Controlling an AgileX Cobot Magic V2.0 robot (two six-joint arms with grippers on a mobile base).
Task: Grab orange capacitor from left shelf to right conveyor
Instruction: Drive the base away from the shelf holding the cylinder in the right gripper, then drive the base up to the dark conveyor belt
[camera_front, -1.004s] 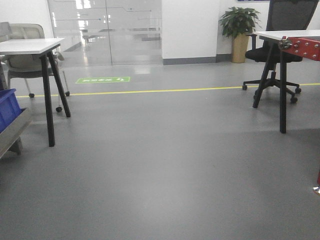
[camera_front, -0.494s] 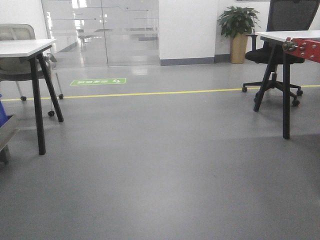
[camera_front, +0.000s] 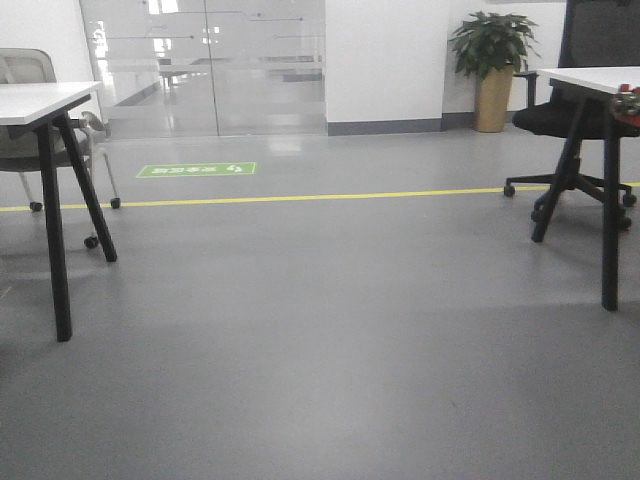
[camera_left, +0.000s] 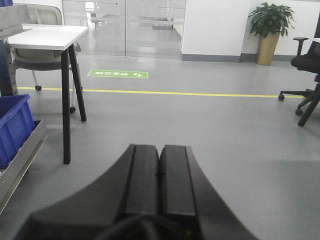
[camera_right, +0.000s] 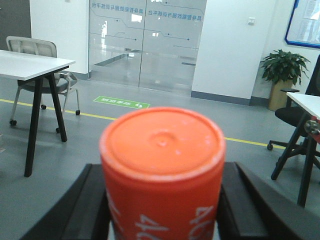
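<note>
Floor (camera_front: 320, 350) clear 12 o'clock | left gripper (camera_left: 159, 165) pressed together | right gripper (camera_right: 162, 210) pinching orange capacitor (camera_right: 162, 145) | blue bin (camera_left: 15, 127) gone from front view

capacitor (camera_right: 162, 165) base cropped, blue bin (camera_left: 15, 127) cropped

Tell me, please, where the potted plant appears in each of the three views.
Front-facing: potted plant top right, against the white wall.
Left wrist: potted plant top right, by the same wall.
Right wrist: potted plant near the right edge, about a third down.
Shared landmark: green floor sign before the glass doors, left of centre in all three.
</note>
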